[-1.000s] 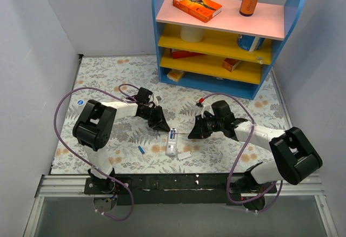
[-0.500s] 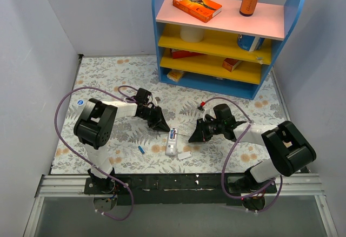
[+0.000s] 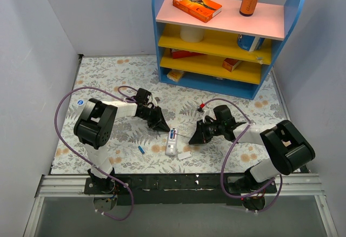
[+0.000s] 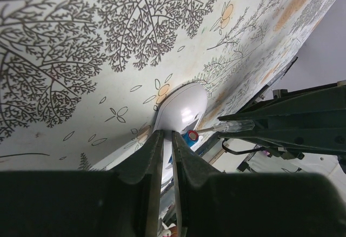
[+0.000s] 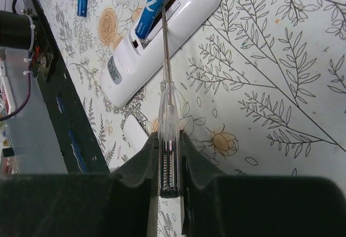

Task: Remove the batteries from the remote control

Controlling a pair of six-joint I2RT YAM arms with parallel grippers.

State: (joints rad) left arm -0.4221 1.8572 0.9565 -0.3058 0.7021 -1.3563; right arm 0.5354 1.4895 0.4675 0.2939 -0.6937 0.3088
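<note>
Remote control [image 3: 172, 142] lies slot side up on the table [image 3: 108, 75] between the two arms; its battery slot is open and its cover [image 3: 185, 155] lies apart, just beside its near end on the right; a loose battery [image 3: 141, 149] is already out, on the table to the left of it; the second battery [image 5: 147, 13] sits in the slot with one end tipped up above the rim.

Right fingers [image 5: 141, 161] are clamped on the clear handle of a thin screwdriver [image 5: 165, 59], whose tip reaches the raised end of the second battery; whether the tip touches it or only the slot edge beside it, I cannot tell. Left fingers [image 4: 152, 153] are drawn together with only a sliver between them, holding nothing; their tips sit against the rounded far end of the remote control, seemingly to steady it.

By my reading the step in hand is levering out the last battery, so the task is past halfway; the next move calls for the tip to get under the raised end and lift gently while the left arm stops the remote control from sliding; too sharp a flick could send the battery rolling across the table, or let the tip slip off.
</note>
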